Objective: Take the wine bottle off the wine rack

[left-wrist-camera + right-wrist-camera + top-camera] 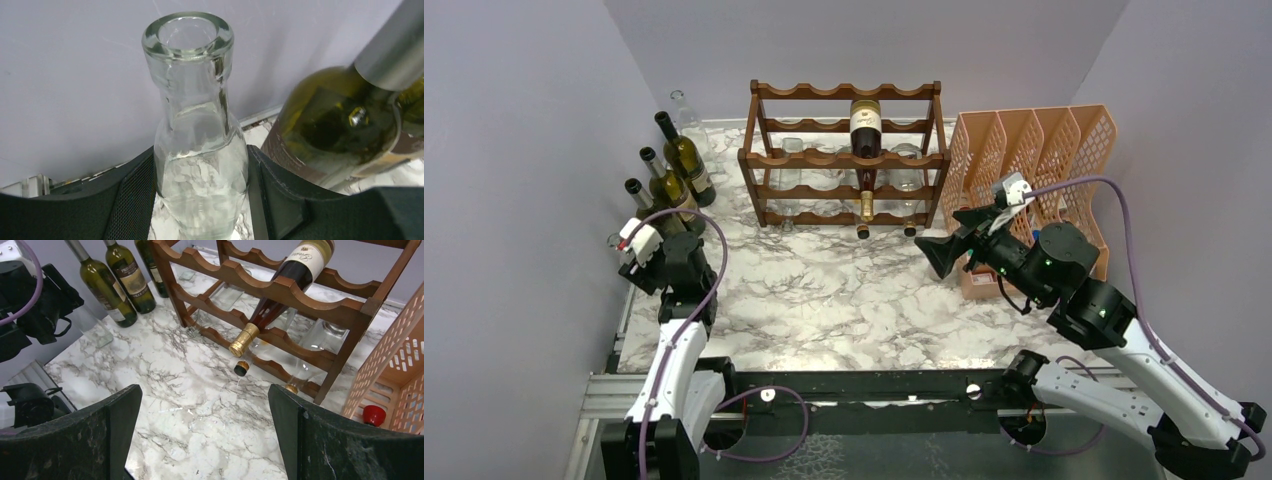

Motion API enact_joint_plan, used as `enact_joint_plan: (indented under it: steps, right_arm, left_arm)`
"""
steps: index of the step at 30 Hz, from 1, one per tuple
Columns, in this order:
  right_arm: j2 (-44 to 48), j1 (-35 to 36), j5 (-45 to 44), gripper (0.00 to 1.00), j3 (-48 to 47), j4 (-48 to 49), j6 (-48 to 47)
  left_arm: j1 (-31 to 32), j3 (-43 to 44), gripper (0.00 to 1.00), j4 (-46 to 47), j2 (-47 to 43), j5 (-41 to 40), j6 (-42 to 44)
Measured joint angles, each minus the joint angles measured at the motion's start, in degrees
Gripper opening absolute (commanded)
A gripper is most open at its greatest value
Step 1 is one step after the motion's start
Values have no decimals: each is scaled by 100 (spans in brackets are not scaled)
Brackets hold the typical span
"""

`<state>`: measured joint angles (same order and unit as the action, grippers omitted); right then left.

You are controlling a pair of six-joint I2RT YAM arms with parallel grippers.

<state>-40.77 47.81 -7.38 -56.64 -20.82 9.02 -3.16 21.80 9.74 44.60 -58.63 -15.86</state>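
Note:
The dark wooden wine rack [844,158] stands at the back middle of the marble table. A dark wine bottle [865,125] with a cream label and gold foil neck lies in its upper tier, neck sloping toward me. It also shows in the right wrist view [274,302], resting on the rack's wavy rail [220,270]. My right gripper [944,255] is open and empty, hovering over the table in front of the rack [205,425]. My left gripper [200,195] is shut on a clear glass bottle [200,150] standing upright at the table's left edge.
Three green wine bottles [686,160] and a clear one [686,110] stand along the left wall. Clear bottles [904,160] lie in other rack slots. An orange mesh file organizer [1034,150] stands right of the rack, a red object [374,415] at its base.

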Motion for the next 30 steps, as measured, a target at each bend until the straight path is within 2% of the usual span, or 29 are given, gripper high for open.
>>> enact_joint_plan:
  steps: [9,18,23,27,30]
  right_arm:
    - [-50,2,7,100,22,37,-2]
    - [-219,0,63,100,68,68,-2]
    - [-247,0,92,100,103,122,4]
    - [-262,0,107,100,114,146,11]
    - [-260,0,107,100,122,149,11]
  left_arm:
    - [-251,98,0,577,625,-232,-214]
    - [-273,203,9,782,885,122,-221]
    - [-273,378,27,828,1161,308,-85]
    - [-280,398,57,841,1189,407,-31]
    - [-280,396,66,815,1154,468,31]
